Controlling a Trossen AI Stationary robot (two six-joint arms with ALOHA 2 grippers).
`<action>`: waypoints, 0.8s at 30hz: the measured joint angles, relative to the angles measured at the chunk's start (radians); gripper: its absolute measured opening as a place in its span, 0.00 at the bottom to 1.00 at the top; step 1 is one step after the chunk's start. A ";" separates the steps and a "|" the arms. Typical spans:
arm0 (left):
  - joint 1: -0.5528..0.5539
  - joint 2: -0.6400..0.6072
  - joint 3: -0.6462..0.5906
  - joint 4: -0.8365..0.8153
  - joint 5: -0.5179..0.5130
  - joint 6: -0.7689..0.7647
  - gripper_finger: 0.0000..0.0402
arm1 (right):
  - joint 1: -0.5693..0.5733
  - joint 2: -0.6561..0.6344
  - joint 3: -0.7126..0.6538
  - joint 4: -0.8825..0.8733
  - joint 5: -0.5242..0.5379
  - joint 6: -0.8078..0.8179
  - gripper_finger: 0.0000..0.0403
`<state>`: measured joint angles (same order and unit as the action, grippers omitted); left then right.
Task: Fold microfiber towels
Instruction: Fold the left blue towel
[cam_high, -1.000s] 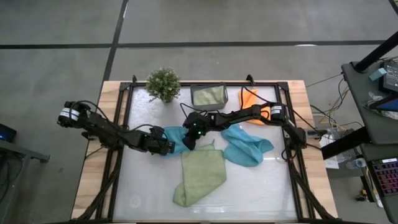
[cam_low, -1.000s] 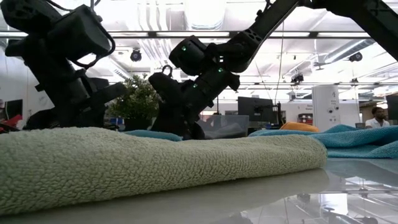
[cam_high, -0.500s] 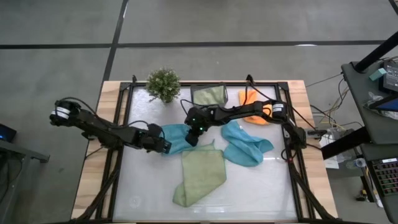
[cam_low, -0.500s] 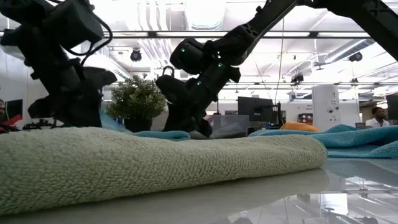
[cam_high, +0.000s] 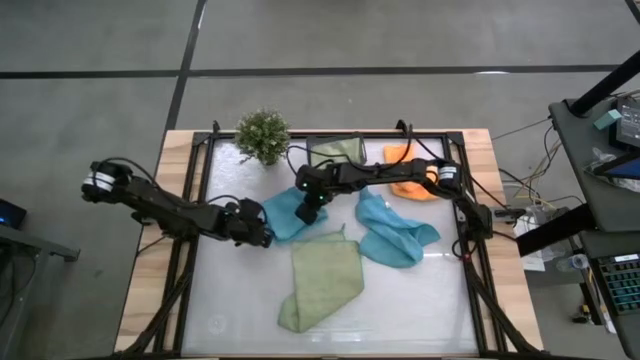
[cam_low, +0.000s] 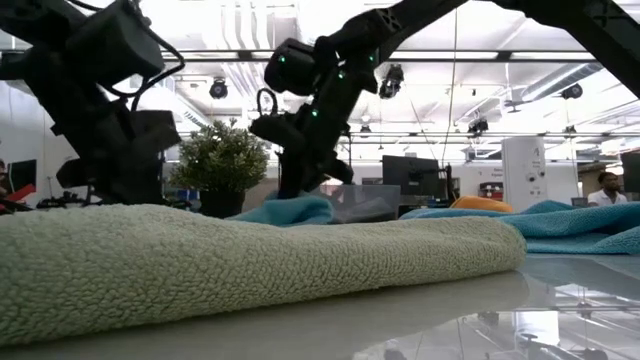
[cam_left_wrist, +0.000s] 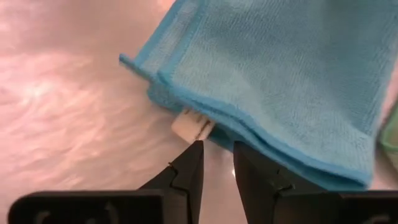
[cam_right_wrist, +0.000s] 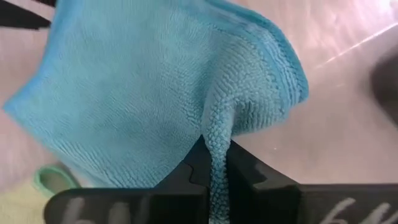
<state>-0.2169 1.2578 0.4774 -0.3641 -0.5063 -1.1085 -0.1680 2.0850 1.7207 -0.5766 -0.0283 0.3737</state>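
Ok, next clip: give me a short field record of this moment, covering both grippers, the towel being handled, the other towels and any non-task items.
right gripper: shut on teal-blue towel, pinching and lifting a fold
left gripper: open, at that towel's edge near its white tag, holding nothing
second teal-blue towel: crumpled, right of centre
light green towel: loosely folded, front centre
second light green towel: in the grey bin
orange towel: back right
potted plant: back left
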 joint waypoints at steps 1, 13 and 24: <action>0.000 0.012 0.000 0.008 -0.006 0.004 0.18 | 0.006 0.000 0.007 -0.004 0.011 0.003 0.03; 0.001 0.069 0.000 0.075 -0.028 0.111 0.18 | 0.042 0.124 0.189 -0.119 0.092 0.034 0.03; -0.002 0.029 -0.043 0.060 0.007 0.181 0.18 | 0.080 0.302 0.540 -0.348 0.109 -0.054 0.03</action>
<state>-0.2194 1.2873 0.4341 -0.3038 -0.4995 -0.9272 -0.0882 2.3868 2.2610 -0.9243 0.0806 0.3196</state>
